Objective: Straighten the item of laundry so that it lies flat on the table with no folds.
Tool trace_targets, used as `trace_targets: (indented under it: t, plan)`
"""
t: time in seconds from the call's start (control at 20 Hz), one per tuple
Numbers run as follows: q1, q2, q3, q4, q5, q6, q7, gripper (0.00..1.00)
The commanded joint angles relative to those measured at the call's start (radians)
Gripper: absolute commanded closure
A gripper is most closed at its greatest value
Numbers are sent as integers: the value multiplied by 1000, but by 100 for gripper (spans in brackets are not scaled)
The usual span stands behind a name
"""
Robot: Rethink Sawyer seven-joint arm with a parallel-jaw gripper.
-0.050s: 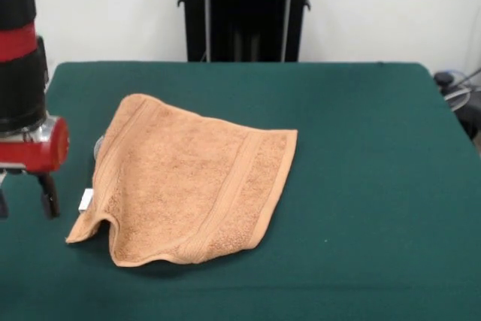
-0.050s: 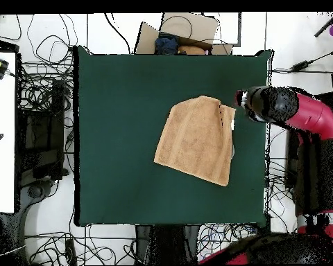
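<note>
One towel lies on one bench (green-covered). One white tag shows at the towel's edge in the front view. One red and black arm is present, carrying one end effector.

The red and black arm hangs upright, its wrist ending in a red collar directly above the jaws. The gripper points straight down, two dark fingers standing apart with a clear gap between them.
</note>
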Motion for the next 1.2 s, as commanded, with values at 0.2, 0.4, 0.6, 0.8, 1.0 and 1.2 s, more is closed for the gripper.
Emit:
trace_targets:
  t: [0.2, 0.4, 0.6, 0.8, 1.0, 1.2]
  plan:
    - [13, 191, 1, -18, -11, 123, -92, 0]
    - [17, 167, -4, 20, -17, 117, -64, 0]
    - [20, 201, -1, 6, -21, 94, -63, 0]
    - [25, 172, -1, 53, -45, 17, -52, 0]
    - [20, 134, -8, 112, -49, -33, -26, 0]
    - [23, 124, -13, 108, -38, -5, -31, 0]
